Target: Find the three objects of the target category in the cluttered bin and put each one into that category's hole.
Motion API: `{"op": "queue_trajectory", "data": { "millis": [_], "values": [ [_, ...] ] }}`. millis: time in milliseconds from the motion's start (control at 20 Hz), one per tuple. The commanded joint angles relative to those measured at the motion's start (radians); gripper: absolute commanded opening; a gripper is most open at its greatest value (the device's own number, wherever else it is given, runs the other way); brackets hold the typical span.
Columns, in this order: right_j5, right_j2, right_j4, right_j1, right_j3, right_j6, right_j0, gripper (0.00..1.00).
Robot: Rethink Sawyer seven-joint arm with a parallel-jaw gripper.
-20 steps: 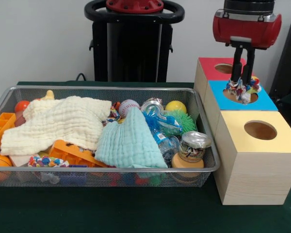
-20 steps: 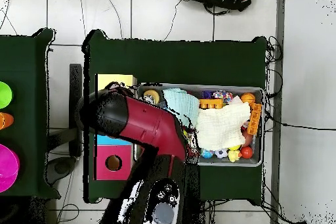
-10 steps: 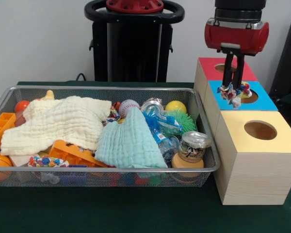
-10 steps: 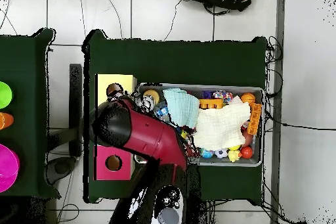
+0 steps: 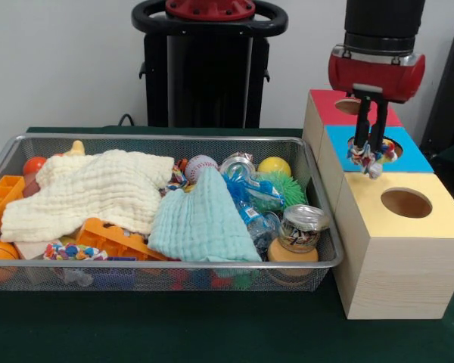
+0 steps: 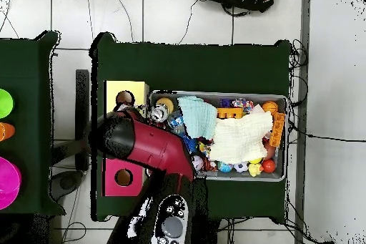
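Observation:
In the front view my gripper (image 5: 370, 151) hangs over the blue-topped box (image 5: 412, 157), just above the left part of its round hole (image 5: 391, 148). It is shut on a multicoloured knotted rope toy (image 5: 363, 159), which dangles at the hole's rim. A second rope toy (image 5: 74, 251) lies at the front left of the wire mesh bin (image 5: 319, 193). In the overhead view the red arm (image 6: 146, 144) covers the blue box and hides the gripper.
A yellow-topped box (image 5: 397, 249) stands nearer the camera and a red-topped box (image 5: 329, 106) behind the blue one. The bin holds a cream cloth (image 5: 91, 189), a teal cloth (image 5: 200, 219), orange plastic pieces, balls, a jar (image 5: 299, 231) and a crumpled bottle.
The gripper was further left and higher over the blue hole half a second ago, then came right and lower over it. The rope toy stayed in its grip throughout.

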Motion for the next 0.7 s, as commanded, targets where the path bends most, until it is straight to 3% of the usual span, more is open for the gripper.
{"op": "queue_trajectory", "data": {
  "millis": [50, 350, 700],
  "values": [
    [0.051, -0.002, 0.015, 0.084, -0.054, 0.265, 0.053, 0.0],
    [0.104, -0.042, 0.036, 0.128, -0.129, 0.298, 0.087, 0.0],
    [0.156, -0.051, 0.045, 0.165, -0.203, 0.285, 0.061, 0.0]
  ]
}}
